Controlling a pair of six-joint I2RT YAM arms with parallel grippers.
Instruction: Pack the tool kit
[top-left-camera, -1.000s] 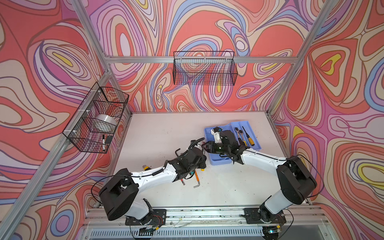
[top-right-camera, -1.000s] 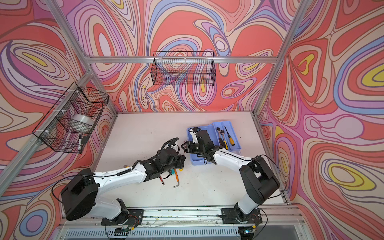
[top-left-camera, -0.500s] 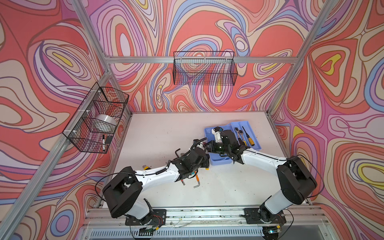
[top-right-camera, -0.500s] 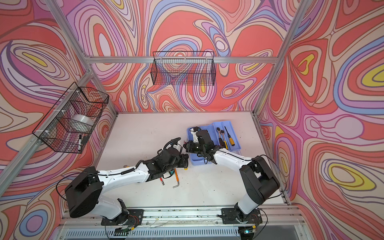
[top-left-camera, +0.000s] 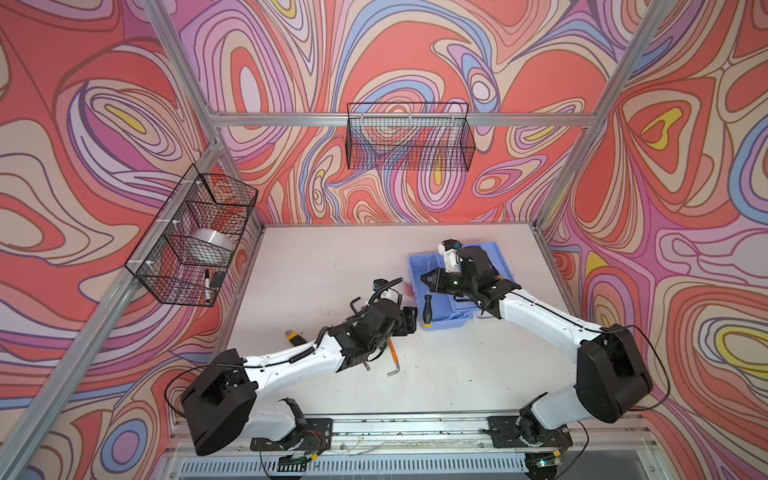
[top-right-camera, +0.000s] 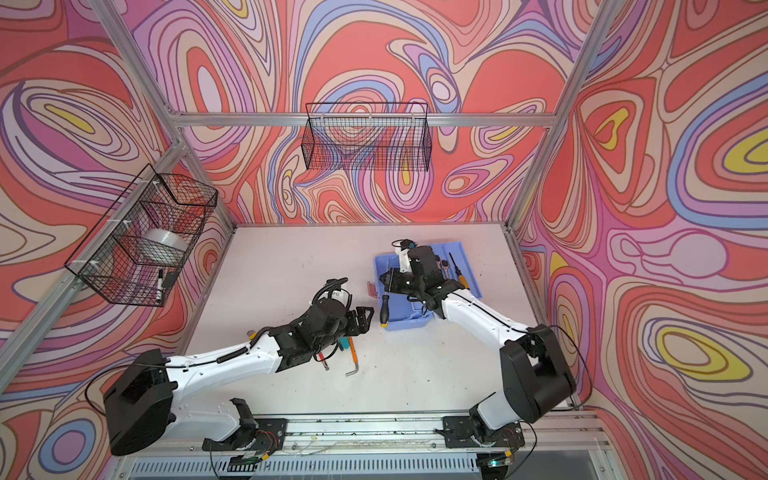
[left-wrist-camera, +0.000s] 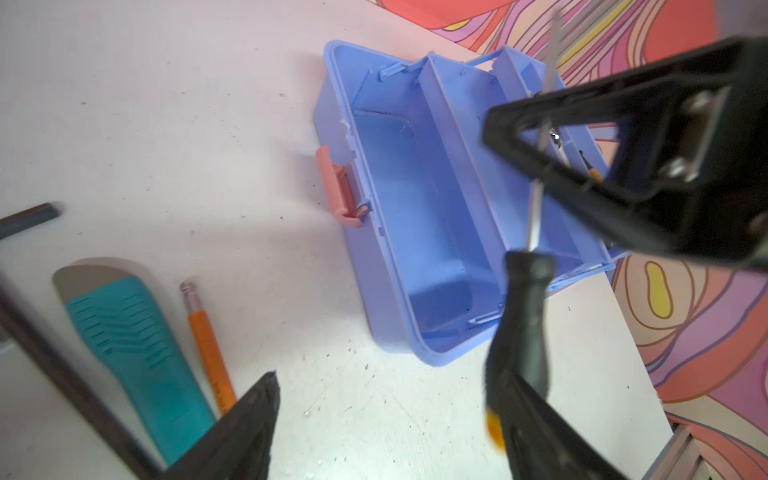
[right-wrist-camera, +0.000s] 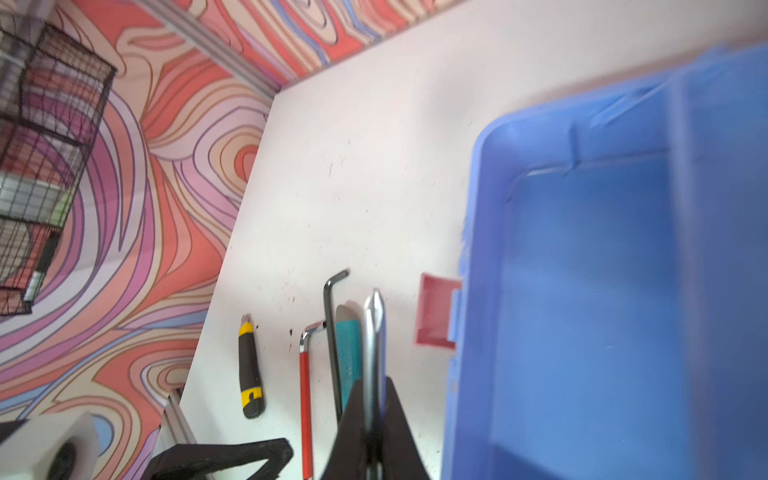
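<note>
Both top views are showing my two arms meeting just right of centre over a white table (top-left-camera: 316, 266). A handover is finishing. Half a second ago my left gripper (top-left-camera: 409, 319) was clamping a screwdriver (top-left-camera: 427, 309) by its handle. Now its jaws are standing wide apart and gripping nothing, with the handle just beside one of its fingers (left-wrist-camera: 552, 440). My right gripper (top-left-camera: 428, 281) is pinching the steel shaft, jaws closed tight on it. I am judging that the tool is now my right arm's alone to lower, so packing can go on.

The tool kit (top-left-camera: 446, 323) is sitting right of centre, with my right gripper hovering at its left edge. It is lying open, facing up, with no lid showing. Its long axis is running from upper frame to lower frame, leaning a little. Its pink latch (top-left-camera: 409, 289) is pointing to frame left, toward my left arm. Left wrist view is showing the nearest compartment bare.

The screwdriver is following nearly the same line, handle toward lower frame.

Lower centre, a teal cutter (left-wrist-camera: 137, 345), an orange tool (left-wrist-camera: 208, 345) and a hex key (top-left-camera: 395, 370) are waiting on the table.
</note>
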